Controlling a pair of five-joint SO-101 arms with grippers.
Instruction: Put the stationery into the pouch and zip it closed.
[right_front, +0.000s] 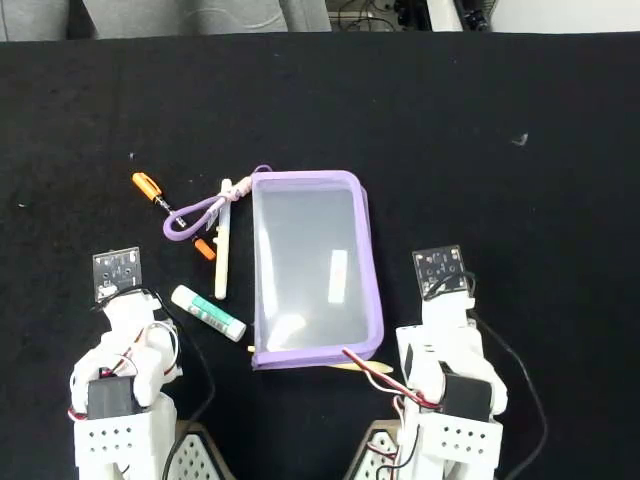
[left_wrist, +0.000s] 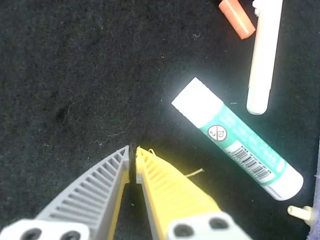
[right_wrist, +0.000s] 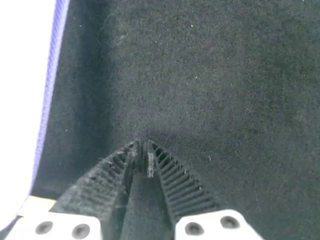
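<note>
High view, both arms sat at the near edge of the table (right_front: 500, 120).

Left pincer (left_wrist: 132, 150): tips together, nothing held, over bare table. Glue stick (left_wrist: 237, 137) lay near, ahead of those tips and off toward the pouch side, flat, angled across the line of reach. Farther ahead were the pale pen (right_front: 222, 240) and the orange cap (right_front: 204, 249) beside it. The orange-handled tool (right_front: 148, 186) was farthest out, with a purple strap (right_front: 195, 215) looped among them.

Pouch (right_front: 310, 270) lay flat between the two pincers, all stationery outside it. Could not tell whether the zip stood open.

Right pincer (right_wrist: 141, 145): tips together, empty, pouch edge just beside it.

Judged step: first pick, glue stick likeliest. Spread the left pincer wide, turn to cross the barrel at mid-length, close gently, since the round tube may roll.
</note>
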